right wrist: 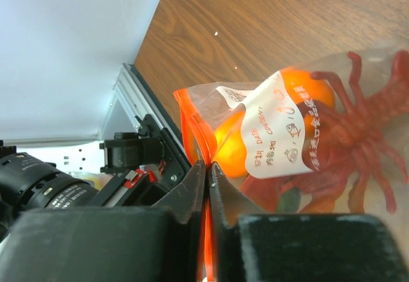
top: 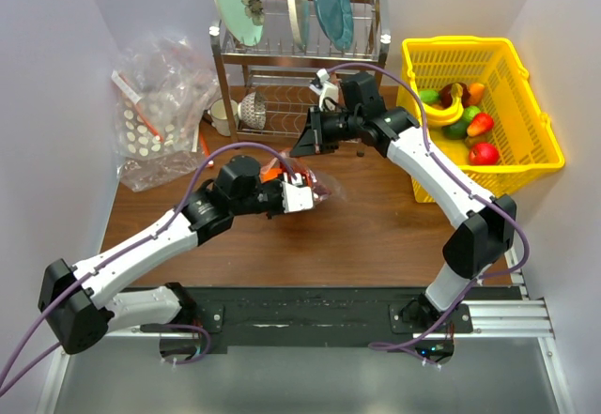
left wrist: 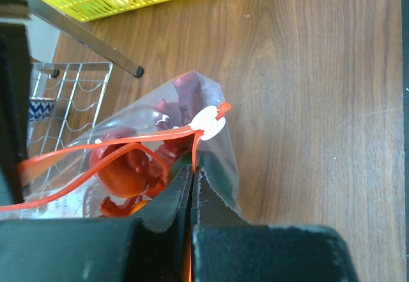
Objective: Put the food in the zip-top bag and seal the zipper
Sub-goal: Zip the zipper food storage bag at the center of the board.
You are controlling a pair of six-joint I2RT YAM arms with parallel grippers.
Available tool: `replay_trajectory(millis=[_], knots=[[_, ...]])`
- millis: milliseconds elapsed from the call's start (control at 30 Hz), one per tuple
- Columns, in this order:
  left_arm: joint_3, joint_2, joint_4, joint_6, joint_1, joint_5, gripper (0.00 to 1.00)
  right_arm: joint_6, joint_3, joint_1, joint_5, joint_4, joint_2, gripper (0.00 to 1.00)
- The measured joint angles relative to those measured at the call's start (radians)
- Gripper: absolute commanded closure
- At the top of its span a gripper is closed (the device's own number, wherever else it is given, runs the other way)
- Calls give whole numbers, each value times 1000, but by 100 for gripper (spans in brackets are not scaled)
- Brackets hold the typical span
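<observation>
Pinching opposite ends of the zipper [left wrist: 194,146], left claw [left wrist: 193,176] and right claw [right wrist: 208,173] hold the zip-top bag [right wrist: 287,128], lobster [left wrist: 128,167] inside.

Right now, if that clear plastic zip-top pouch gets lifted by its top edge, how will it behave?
Probably floppy: the clear plastic pouch wrinkles around its load. Likely bottom-heavy, since the red toy lobster and round orange bulge inside.

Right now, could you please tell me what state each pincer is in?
Left pincer: closed, pinching the top edge of the bag.
Right pincer: closed, pinching the edge of the same bag.
</observation>
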Motion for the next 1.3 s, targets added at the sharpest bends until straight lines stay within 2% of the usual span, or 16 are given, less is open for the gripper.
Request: replay_trajectory(millis=[67,167,200,333,433,600,800,967,1167,1300], knots=[[11,-2,-8,0,0,1,100,3,0,0,-8,9,3,72],[26,-3,-25,0,0,2,100,7,-1,0,-18,29,12,60],[30,-3,-32,0,0,2,100,6,-5,0,-18,34,13,52],[34,-3,-53,-8,0,2,100,-4,-27,0,-16,40,13,40],[34,-3,-54,-11,0,2,100,-12,-62,0,-6,45,5,35],[34,-3,-53,-18,0,2,100,-40,-119,-12,18,45,-47,35],[34,-17,-60,-18,0,-6,100,-122,-197,-75,73,87,-204,36],[34,-47,-71,-18,0,-20,100,-195,-451,-128,101,299,-417,34],[34,-77,-92,-17,0,-27,100,-327,-840,-122,65,636,-642,44],[34,-90,-102,-10,0,-27,100,-418,-937,-122,-18,761,-670,48]])
